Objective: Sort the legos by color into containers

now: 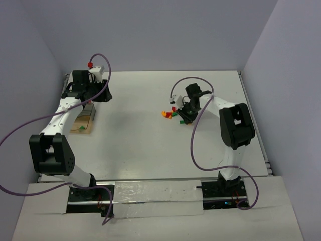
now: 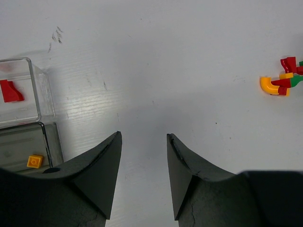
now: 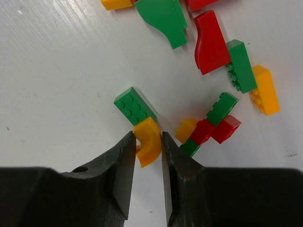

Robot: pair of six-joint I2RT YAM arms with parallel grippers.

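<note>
Over on the left the containers point(image 1: 83, 123) sit near the worktop's point(image 1: 140, 150) edge: clear, shallow trays joined in a row, a tan base showing through. From the left wrist view, one tray point(image 2: 45, 97) holds a red piece point(image 2: 10, 91) and the tray next to it holds a small orange-yellow square brick point(image 2: 34, 161).

The left gripper point(image 2: 143, 137) hangs just beside those trays over bare white worktop, its jaws apart with nothing between them.

Well to the right, past the middle of the worktop, the loose legos point(image 1: 170, 113) lie in a tight scatter of red, green and orange-yellow. Up close they are glossy little parts: a green curved slope point(image 3: 163, 19), a red slope point(image 3: 210, 42), a green brick point(image 3: 241, 64) lying against an orange-yellow brick point(image 3: 265, 90), and a snapped-together clump point(image 3: 208, 127) of red, green and orange-yellow.

The right gripper point(image 3: 147, 137) is down at the near side of that scatter. Its jaws are drawn in on a curved orange-yellow piece point(image 3: 149, 144), one fingertip against each side of it. That piece lies on the worktop, its far end touching a green studded brick point(image 3: 135, 105).
</note>
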